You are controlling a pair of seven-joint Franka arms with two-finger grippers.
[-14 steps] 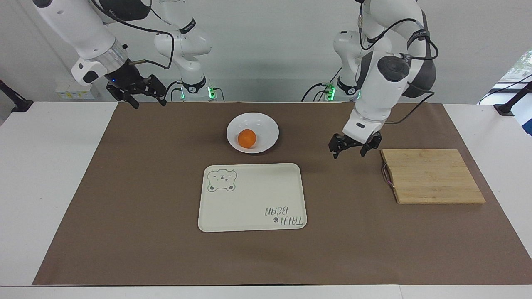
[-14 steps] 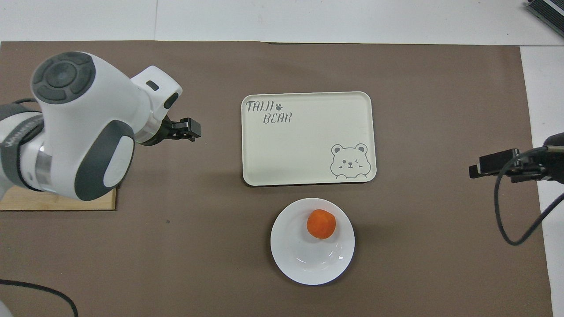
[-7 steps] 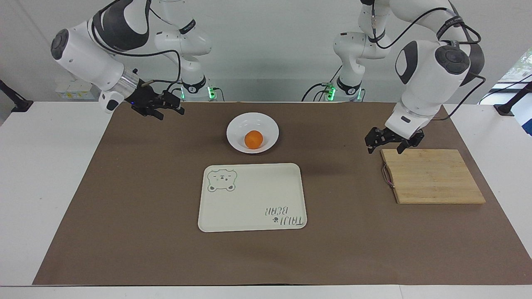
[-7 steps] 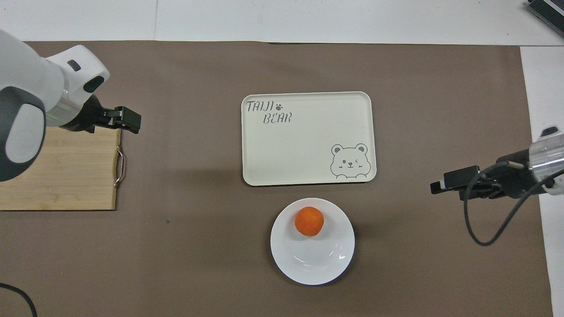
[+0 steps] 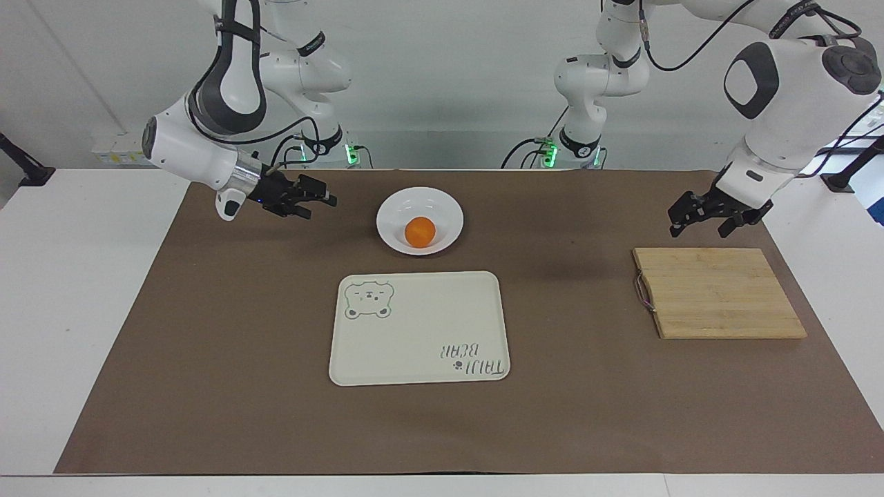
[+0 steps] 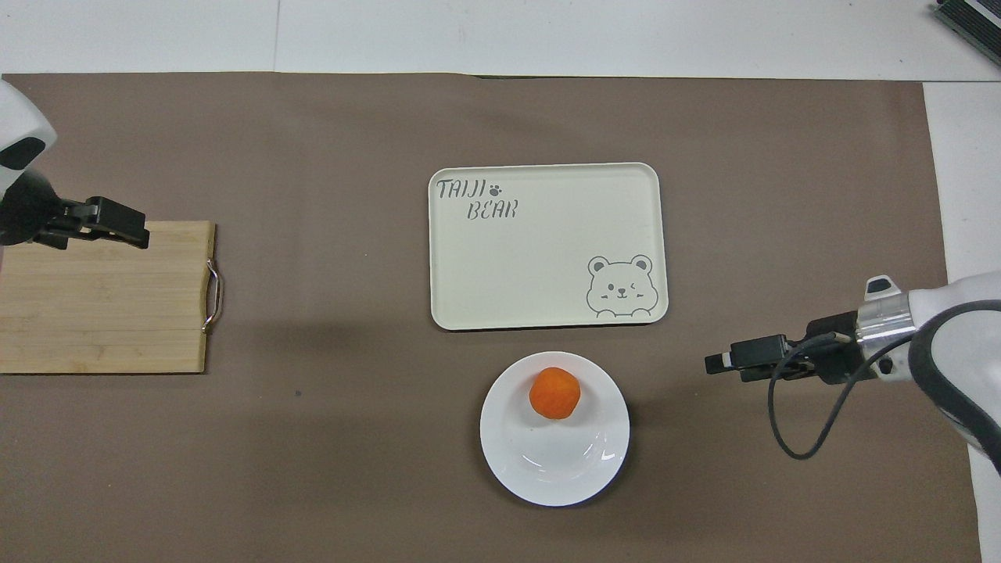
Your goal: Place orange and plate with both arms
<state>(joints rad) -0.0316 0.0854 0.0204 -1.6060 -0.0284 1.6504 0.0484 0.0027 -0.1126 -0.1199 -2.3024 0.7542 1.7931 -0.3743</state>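
The orange (image 5: 420,231) lies in the white plate (image 5: 414,201) on the brown mat, at the middle of the table and nearer to the robots than the tray. It also shows in the overhead view (image 6: 554,393), inside the plate (image 6: 557,473). My right gripper (image 5: 317,206) is open and empty. It hangs well above the mat beside the plate, toward the right arm's end (image 6: 719,363). My left gripper (image 5: 699,225) is open and empty, in the air over the edge of the cutting board that lies farther from the robots.
A cream tray (image 5: 414,331) with a bear drawing lies just farther from the robots than the plate (image 6: 547,250). A wooden cutting board (image 5: 718,293) with a metal handle lies toward the left arm's end (image 6: 102,305). The bases of my two arms, with green lights, stand at the robots' end.
My right gripper has come down and moved toward the plate. My left gripper has drawn away from the middle to over the cutting board's edge. The orange has rolled a little in the plate.
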